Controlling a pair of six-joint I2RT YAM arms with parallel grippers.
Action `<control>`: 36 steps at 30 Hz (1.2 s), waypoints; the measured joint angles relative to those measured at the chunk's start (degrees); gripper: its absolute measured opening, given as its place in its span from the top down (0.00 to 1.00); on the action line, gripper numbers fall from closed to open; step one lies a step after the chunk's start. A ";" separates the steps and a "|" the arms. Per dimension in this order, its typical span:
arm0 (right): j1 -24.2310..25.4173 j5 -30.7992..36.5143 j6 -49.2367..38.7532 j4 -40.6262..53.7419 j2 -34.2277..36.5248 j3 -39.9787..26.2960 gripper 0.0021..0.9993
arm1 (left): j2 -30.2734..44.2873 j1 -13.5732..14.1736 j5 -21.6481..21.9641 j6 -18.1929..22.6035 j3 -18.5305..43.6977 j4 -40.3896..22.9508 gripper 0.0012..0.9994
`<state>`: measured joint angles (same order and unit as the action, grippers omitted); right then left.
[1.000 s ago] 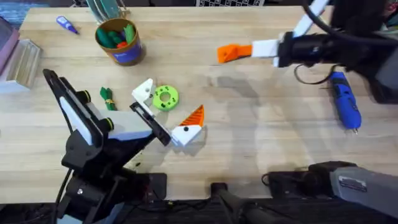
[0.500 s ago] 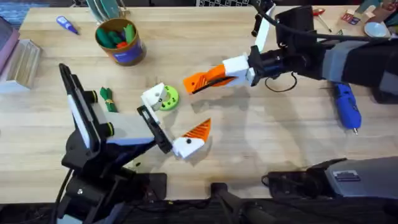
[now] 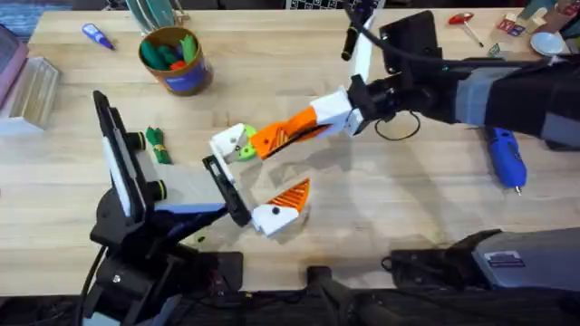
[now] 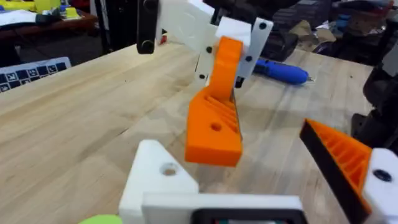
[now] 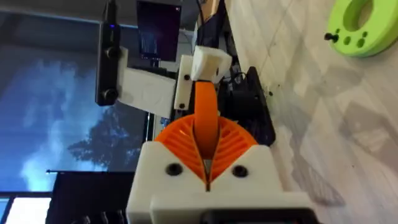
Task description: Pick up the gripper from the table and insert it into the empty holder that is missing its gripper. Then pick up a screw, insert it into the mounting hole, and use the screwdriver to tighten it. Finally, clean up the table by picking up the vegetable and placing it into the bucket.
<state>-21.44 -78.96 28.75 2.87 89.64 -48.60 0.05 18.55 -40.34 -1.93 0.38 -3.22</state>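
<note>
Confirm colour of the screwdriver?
Bright blue, with a thin metal tip. The screwdriver shows best in the overhead view, lying on the table.

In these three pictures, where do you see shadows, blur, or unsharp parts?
Overhead view: soft grey shadows lie on the light wooden table under the right arm. Left wrist view: the orange ribbed wedge gripper is sharp, while the room behind is hazy. Right wrist view: the lime-green round disc looks soft, and a shadow crosses the wood below it.
</note>
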 joint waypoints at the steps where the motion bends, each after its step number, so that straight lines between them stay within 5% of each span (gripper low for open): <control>1: -0.40 0.00 0.02 -0.12 -0.02 0.00 0.99 | 0.00 0.00 -0.05 0.00 0.00 0.00 0.01; 36: -3.11 -1.65 17.66 -20.72 7.39 0.02 0.99 | 0.00 -0.15 0.33 -0.01 0.00 -0.02 0.01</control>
<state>-24.56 -80.61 46.42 -17.85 97.03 -48.58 0.05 18.39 -40.01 -1.95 0.38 -3.25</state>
